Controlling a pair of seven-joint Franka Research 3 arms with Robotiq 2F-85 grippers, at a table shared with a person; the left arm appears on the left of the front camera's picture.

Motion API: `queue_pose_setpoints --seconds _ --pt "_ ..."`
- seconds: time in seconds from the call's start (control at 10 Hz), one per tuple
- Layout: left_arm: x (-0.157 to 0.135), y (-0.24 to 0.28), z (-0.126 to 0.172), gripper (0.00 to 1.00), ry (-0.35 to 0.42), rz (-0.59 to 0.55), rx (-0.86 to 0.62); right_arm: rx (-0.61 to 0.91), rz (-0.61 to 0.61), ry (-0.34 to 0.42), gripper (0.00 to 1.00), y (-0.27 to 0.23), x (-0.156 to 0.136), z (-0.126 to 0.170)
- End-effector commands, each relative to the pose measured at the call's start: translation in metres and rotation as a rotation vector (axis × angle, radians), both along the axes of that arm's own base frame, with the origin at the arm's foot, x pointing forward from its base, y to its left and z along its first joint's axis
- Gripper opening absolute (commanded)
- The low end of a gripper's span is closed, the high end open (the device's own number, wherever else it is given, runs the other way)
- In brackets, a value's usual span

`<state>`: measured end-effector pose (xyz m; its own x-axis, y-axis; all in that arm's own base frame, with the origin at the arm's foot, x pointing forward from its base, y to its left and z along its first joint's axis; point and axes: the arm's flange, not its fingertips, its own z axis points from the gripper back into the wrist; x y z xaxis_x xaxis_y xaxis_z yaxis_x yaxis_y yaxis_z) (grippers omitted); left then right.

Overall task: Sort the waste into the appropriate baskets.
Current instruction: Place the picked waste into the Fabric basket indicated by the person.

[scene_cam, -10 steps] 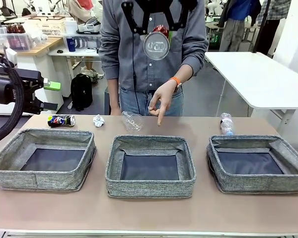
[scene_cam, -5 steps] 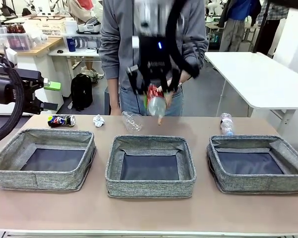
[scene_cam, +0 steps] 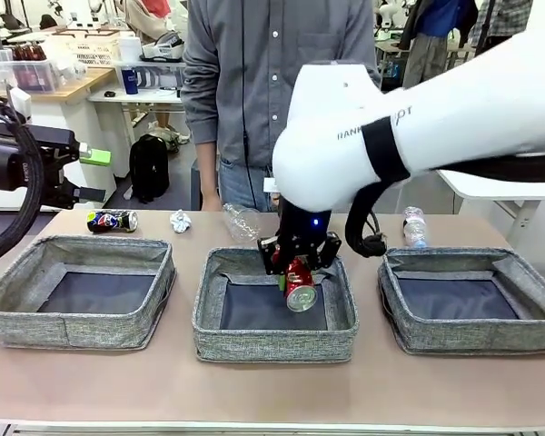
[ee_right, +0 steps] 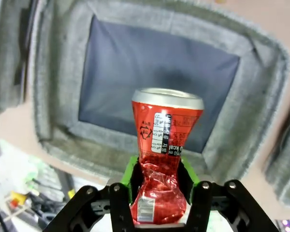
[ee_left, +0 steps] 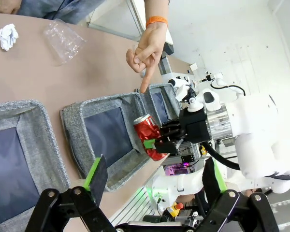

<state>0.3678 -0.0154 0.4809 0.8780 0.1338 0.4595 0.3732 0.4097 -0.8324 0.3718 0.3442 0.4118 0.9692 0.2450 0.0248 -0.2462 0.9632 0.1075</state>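
My right gripper is shut on the crushed red can and holds it low over the middle basket. In the right wrist view the can stands up from between the green pads, with the basket's dark base beneath it. The left wrist view shows the can and the person's hand pointing down beyond that basket. At the far left my left gripper hangs open and empty above the table.
A dark can, a paper ball and a clear cup lie on the far strip of table. A water bottle lies behind the right basket. The left basket is empty.
My right arm has swung down from high in front of the person, bringing the red can to just above the middle basket. The left arm has not moved.
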Motion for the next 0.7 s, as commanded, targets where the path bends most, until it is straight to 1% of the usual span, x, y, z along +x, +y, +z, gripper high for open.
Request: queue_pose_setpoints --seconds 0.0,0.1,0.4,0.5,0.6 --pt "0.0006 -0.0028 -0.0016 1.00 -0.029 -0.004 -0.017 0.036 -0.024 -0.044 0.40 -0.0052 -0.0071 0.0122" --pt "0.0006 -0.0028 -0.0016 1.00 -0.029 -0.004 -0.017 0.045 -0.036 -0.051 0.40 -0.0063 -0.0065 0.0136" --pt "0.0006 -0.0028 -0.0016 1.00 -0.029 -0.004 -0.017 0.036 -0.037 -0.034 0.40 -0.0032 -0.0049 0.0115" --pt "0.0006 -0.0028 -0.0016 1.00 -0.029 -0.004 -0.017 0.037 -0.042 -0.031 0.51 -0.0033 -0.0041 0.0116" --pt "0.0006 -0.0028 -0.0016 1.00 -0.029 -0.004 -0.017 0.040 -0.039 -0.028 0.98 -0.0037 -0.0037 0.0114"
